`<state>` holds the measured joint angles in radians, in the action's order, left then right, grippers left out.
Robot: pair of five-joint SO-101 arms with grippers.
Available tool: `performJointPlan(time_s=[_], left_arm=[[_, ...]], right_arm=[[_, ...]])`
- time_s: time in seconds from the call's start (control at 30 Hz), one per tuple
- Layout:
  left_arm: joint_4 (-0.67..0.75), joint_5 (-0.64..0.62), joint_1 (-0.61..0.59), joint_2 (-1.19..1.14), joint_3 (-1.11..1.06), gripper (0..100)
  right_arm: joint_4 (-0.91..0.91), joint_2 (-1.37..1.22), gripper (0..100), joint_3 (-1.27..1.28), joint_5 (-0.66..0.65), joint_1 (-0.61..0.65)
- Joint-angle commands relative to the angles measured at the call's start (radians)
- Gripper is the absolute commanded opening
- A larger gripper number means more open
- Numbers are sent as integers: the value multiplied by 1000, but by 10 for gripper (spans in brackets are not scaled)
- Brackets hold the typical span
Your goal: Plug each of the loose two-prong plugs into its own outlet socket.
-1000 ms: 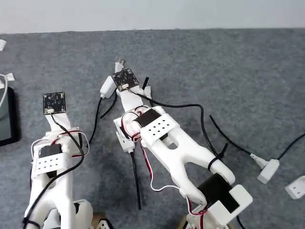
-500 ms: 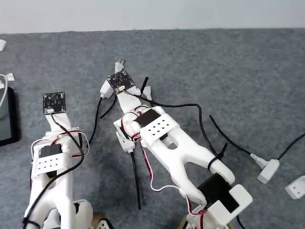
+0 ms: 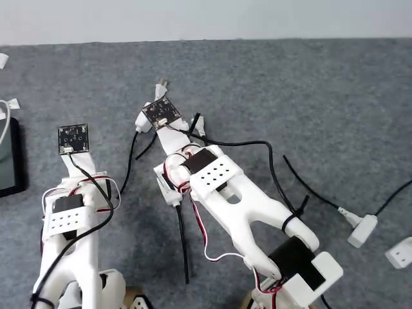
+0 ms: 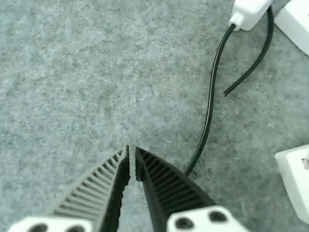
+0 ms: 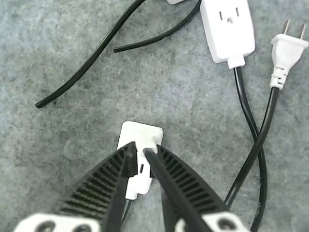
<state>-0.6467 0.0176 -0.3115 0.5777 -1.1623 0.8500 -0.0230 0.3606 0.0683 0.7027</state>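
Note:
In the right wrist view my right gripper (image 5: 139, 149) is shut, its tips just over a small white outlet socket (image 5: 141, 134) lying on the grey carpet; I cannot tell whether they touch it. Farther off lie another white outlet socket (image 5: 228, 29) and a loose two-prong plug (image 5: 287, 48), each on a black cord. From above, that arm's camera board (image 3: 161, 112) partly covers the socket (image 3: 143, 120), with the plug (image 3: 161, 87) just beyond. My left gripper (image 4: 131, 150) is shut and empty over bare carpet, beside a black cord (image 4: 210, 96).
Two more white plug or socket pieces (image 3: 362, 229) (image 3: 400, 252) lie at the far right on black cords. Loose black cord ends (image 5: 38, 103) cross the carpet near the right gripper. A dark flat device (image 3: 8, 158) sits at the left edge.
The right arm's wrist has turned and shifted slightly left, covering more of the white socket. The left arm has not moved.

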Motion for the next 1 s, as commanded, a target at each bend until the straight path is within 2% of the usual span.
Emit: performJointPlan(time_s=[0.0, 0.67, 0.87, 0.97], left_arm=[[29, -8, -8, 28, 47, 18], [29, -8, -8, 28, 47, 19], [29, -8, -8, 28, 47, 19], [29, -5, -5, 28, 47, 19]], right_arm=[[62, 44, 8, -97, -34, 18], [108, 53, 8, -130, -69, 7], [236, 120, 8, -138, -58, -87], [248, 128, 8, -107, 0, -122]])
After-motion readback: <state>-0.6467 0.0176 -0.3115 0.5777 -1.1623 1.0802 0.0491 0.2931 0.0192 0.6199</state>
